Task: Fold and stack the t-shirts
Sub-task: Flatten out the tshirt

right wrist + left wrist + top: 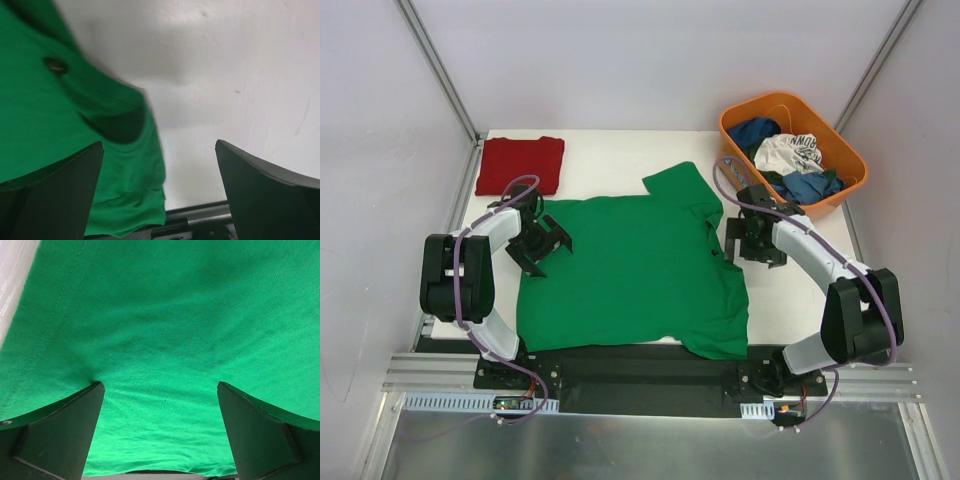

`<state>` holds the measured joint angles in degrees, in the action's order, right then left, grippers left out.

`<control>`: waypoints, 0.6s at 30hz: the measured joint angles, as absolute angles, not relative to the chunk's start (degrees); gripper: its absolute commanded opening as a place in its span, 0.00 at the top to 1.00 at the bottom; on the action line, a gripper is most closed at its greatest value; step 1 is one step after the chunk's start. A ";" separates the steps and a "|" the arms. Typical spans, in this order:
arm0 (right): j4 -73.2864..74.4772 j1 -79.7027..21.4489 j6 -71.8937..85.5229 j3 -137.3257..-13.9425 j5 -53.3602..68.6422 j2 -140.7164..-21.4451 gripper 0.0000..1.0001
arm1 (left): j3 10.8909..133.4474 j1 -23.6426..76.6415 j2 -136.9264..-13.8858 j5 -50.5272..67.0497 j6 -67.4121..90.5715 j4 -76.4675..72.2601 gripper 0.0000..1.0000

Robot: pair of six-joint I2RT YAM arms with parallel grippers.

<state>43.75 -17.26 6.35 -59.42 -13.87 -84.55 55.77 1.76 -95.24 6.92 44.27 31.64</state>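
The bright green collared t-shirt (635,270) lies spread flat in the middle of the white table, one sleeve pointing to the back. It fills the left wrist view (165,330) and the left side of the right wrist view (60,125). The dark red t-shirt (520,164) lies folded at the back left corner. My left gripper (542,245) is open and empty just above the green shirt's left edge. My right gripper (752,240) is open and empty over the shirt's right edge by the collar.
An orange basket (832,204) at the back right holds blue garments and a white printed one. Bare white table (610,150) shows behind the shirt and to its right (235,65). A black rail runs along the near edge (640,365).
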 measured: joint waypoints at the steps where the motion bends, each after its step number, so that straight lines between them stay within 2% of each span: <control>1: 42.65 -18.76 5.56 -59.75 -12.97 -84.47 0.01 | 55.77 1.76 -95.24 6.94 44.25 31.64 0.01; 5: 40.88 -24.95 3.33 -67.24 -11.73 -89.54 0.01 | 55.79 1.76 -95.26 6.98 44.12 31.64 0.01; 10: 38.48 -27.66 2.37 -81.80 -14.76 -103.39 0.01 | 55.79 1.74 -95.26 6.96 43.99 31.66 0.01; 18: 38.26 -26.85 1.15 -88.27 -22.98 -116.14 0.01 | 55.77 -0.97 -95.26 6.94 43.86 31.90 0.01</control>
